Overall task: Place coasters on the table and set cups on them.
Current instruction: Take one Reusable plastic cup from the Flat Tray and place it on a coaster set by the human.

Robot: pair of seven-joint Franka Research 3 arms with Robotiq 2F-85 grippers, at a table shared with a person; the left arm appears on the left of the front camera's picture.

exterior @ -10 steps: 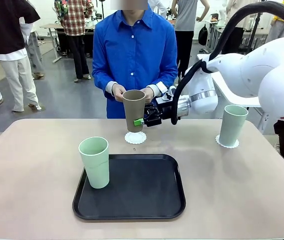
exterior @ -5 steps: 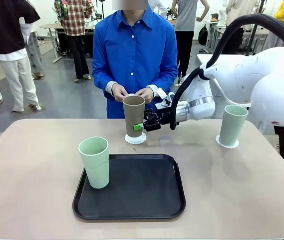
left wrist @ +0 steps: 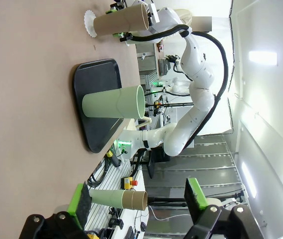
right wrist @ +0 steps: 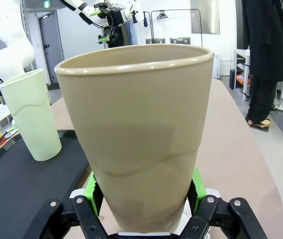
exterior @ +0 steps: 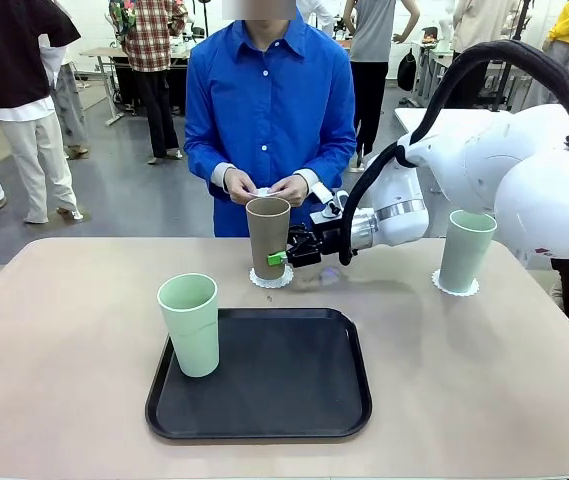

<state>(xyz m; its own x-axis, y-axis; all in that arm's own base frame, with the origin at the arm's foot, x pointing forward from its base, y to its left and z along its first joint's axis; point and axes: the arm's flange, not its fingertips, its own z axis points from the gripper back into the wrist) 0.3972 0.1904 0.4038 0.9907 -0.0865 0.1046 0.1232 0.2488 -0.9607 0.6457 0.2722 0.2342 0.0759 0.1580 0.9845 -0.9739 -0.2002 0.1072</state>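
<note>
Front view: the right gripper (exterior: 282, 257) is pinching the tall olive-brown matte tumbler (exterior: 267, 232) low on its side, the tumbler's base at a white scalloped paper doily (exterior: 272, 279).
Just behind the tumbler's rim, a person in a blue shirt (exterior: 269, 100) holds something small and white (exterior: 263, 191) in both hands (exterior: 290, 188). Nearer on the beige-pink tabletop (exterior: 64, 330), a pale mint tumbler (exterior: 190, 325) stands in the left corner of a black rounded tray (exterior: 264, 400). A second mint tumbler (exterior: 464, 250) stands on its own doily (exterior: 456, 288) at the right, partly behind the white arm. Left wrist view: the left gripper (left wrist: 137, 201) hangs with its green-padded fingers spread wide, holding nothing, while the tray and tumblers lie farther off, turned sideways. Right wrist view: the green pads press both sides of the olive-brown tumbler, which blocks most of what lies beyond; the mint tumbler on the tray stands to its left.
</note>
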